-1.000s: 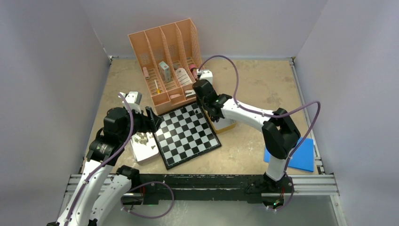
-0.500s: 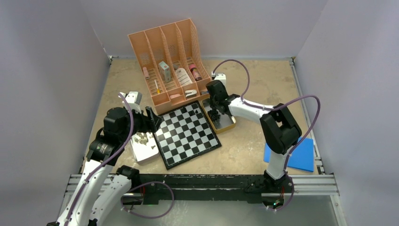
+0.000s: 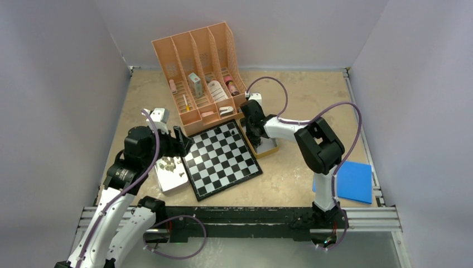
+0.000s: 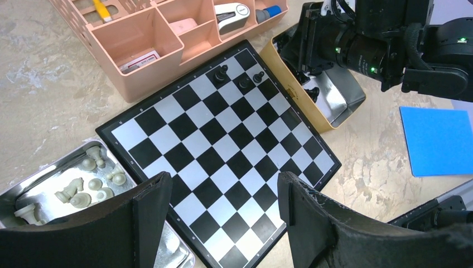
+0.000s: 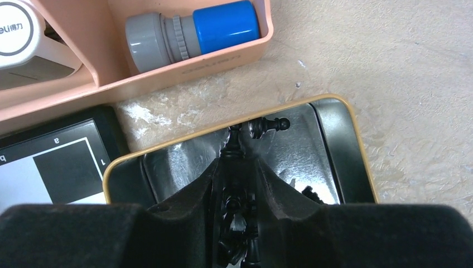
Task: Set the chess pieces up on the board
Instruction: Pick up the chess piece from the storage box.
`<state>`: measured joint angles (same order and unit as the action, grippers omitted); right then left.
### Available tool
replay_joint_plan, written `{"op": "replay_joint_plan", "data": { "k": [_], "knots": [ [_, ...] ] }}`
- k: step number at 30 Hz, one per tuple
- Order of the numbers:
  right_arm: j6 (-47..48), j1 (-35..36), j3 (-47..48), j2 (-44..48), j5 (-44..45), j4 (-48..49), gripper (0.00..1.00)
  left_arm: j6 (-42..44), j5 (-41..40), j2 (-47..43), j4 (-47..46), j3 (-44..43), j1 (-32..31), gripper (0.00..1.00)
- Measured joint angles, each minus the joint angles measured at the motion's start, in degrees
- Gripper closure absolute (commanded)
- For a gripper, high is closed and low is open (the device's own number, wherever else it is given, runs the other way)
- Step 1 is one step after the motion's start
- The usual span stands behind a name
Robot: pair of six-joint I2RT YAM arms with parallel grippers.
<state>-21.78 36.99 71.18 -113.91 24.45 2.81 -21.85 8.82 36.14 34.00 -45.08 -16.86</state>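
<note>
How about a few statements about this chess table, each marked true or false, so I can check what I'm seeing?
1. Three black pieces stand on the board, near one corner. True.
2. The pale pieces are already lined up on the board. False: they lie loose in a metal tray beside it.
3. The left tool is open and holds nothing. True.
4. The right tool is over the blue sheet. False: it is down over the gold-rimmed tray, which holds more black pieces.
</note>
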Motion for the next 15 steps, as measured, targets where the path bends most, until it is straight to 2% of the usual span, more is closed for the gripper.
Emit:
{"op": "replay_joint_plan", "data": {
  "k": [10,15],
  "knots": [
    [0.24,0.00,0.17,-0.39,-0.09,0.57,0.77,0.00,0.39,0.35,0.00,0.00,0.00,0.31],
    [0.22,0.00,0.17,-0.31,0.28,0.44,0.74,0.00,0.44,0.37,-0.02,0.00,-0.02,0.31]
  ]
}}
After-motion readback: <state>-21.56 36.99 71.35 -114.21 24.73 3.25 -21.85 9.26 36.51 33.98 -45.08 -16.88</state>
